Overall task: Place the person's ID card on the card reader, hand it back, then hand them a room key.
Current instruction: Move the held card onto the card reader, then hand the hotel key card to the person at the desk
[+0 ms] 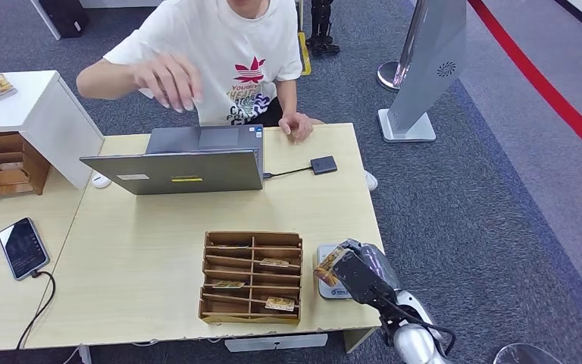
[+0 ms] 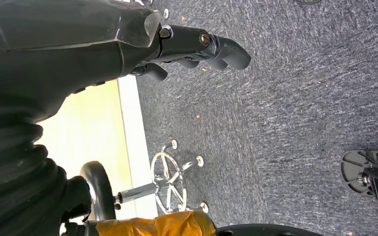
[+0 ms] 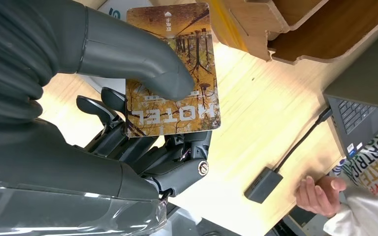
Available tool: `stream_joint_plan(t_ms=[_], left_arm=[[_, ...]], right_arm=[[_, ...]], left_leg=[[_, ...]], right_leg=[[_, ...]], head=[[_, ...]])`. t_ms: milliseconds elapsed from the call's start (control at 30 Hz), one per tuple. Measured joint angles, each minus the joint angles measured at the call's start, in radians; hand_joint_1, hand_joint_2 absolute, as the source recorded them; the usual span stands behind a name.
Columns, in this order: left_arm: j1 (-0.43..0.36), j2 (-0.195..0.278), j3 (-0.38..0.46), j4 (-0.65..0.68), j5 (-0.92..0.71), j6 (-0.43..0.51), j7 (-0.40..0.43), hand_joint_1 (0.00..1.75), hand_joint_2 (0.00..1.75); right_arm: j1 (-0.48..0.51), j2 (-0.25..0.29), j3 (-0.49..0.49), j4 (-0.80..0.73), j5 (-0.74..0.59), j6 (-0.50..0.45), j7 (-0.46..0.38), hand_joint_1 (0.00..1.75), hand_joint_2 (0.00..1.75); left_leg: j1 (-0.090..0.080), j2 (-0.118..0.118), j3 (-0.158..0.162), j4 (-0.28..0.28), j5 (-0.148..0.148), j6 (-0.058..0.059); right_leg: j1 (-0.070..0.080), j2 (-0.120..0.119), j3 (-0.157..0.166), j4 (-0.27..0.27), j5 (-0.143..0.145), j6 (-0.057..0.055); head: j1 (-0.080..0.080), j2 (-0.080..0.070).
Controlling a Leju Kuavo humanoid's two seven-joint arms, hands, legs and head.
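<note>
On the desk (image 1: 159, 250), a wooden card organizer (image 1: 251, 276) sits left of the grey card reader (image 1: 326, 282). Just above the reader, the right hand (image 1: 348, 271) pinches a hotel room key (image 3: 174, 73) between thumb and fingers. The left hand (image 2: 197, 46) hangs over carpet, fingers open, holding nothing.

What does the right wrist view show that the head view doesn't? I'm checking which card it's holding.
Right wrist alone: the HOTEL lettering on the card, with the thumb pressed on its face. Head alone: the phone and the wooden organizer's slots holding more cards. Both: the right hand holding that card, the laptop, the small black device cabled to it and the person's hand.
</note>
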Motion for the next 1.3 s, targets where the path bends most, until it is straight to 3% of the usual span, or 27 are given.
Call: stream_joint_plan(t_ms=[1300], left_arm=[[-0.002,0.001,0.000,0.000,-0.017,0.000,0.000,0.00,1.75]], right_arm=[[-0.094,0.026,-0.003,0.205,-0.002,0.000,0.021,1.75,1.75]], left_leg=[[0.000,0.000,0.000,0.000,0.000,0.000]], right_leg=[[0.000,0.000,0.000,0.000,0.000,0.000]], head=[[0.000,0.000]])
